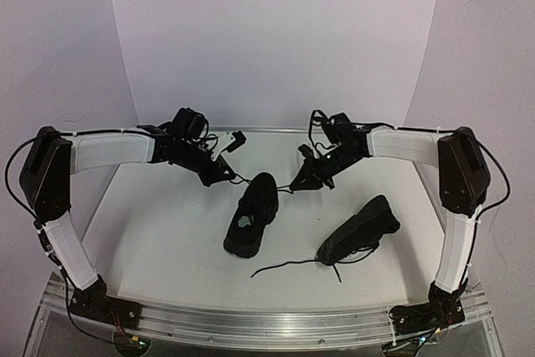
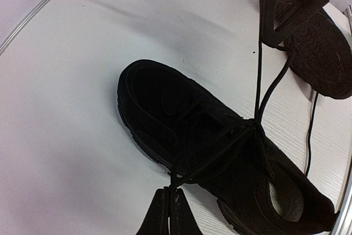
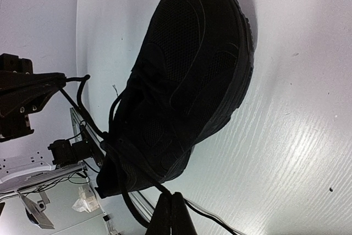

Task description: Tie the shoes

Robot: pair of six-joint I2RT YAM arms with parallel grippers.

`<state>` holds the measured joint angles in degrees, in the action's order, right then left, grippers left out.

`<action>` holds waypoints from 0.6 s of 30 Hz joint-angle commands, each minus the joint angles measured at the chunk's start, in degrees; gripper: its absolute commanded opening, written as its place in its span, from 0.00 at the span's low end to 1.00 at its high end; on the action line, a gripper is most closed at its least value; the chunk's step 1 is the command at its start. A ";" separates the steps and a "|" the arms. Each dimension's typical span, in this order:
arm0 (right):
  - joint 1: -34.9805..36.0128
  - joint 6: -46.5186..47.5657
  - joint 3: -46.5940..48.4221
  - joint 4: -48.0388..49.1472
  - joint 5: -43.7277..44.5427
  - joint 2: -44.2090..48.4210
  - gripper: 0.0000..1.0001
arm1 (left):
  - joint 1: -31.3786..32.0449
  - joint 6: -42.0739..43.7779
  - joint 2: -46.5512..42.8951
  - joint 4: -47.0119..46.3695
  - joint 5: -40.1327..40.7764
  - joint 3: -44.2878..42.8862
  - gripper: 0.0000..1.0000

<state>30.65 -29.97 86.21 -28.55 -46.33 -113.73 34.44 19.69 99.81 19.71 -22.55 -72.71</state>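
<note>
**Fingers and laces.** My left fingers [image 2: 159, 216] are pressed together on 1 lace [image 2: 174, 182] of the left shoe [image 2: 181, 119]. My right fingers [image 3: 179, 216] are likewise closed, pinching that shoe's other lace [image 2: 258, 81]. The 2 laces cross above the tongue, then run taut, 1 to each side.

**Shoes.** The left shoe stands upright on the white table [image 1: 167, 223], between the 2 sets of fingers, with its pale insole label [image 2: 283, 196] showing. The right shoe [image 1: 361, 230] lies apart, nearer my right arm. Its loose lace [image 1: 284, 267] trails across the table by the near edge.
</note>
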 commanded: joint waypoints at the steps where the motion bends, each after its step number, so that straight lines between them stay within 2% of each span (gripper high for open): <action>1: -1.04 1.29 -0.49 -1.74 1.61 1.07 0.00 | -0.60 1.16 -1.49 0.87 -0.21 -0.50 0.00; 6: -0.92 2.16 -0.50 -2.01 -0.61 0.36 0.00 | -0.60 1.29 -0.33 2.14 0.40 -0.50 0.00; 14: 4.27 3.02 2.93 -2.20 -2.99 -2.75 0.00 | -0.60 0.46 -0.88 1.48 -0.10 -0.25 0.02; 15: 4.53 2.83 2.95 -2.14 -2.91 -2.94 0.00 | -0.60 0.28 -0.85 1.58 0.18 -0.24 0.04; 18: 4.61 2.60 3.01 -2.16 -2.38 -2.99 0.00 | -0.61 -0.96 -1.48 2.10 0.69 0.03 0.26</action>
<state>34.61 -28.25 87.31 -29.80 -48.75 -115.90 34.26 19.38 99.81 21.12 -22.26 -72.71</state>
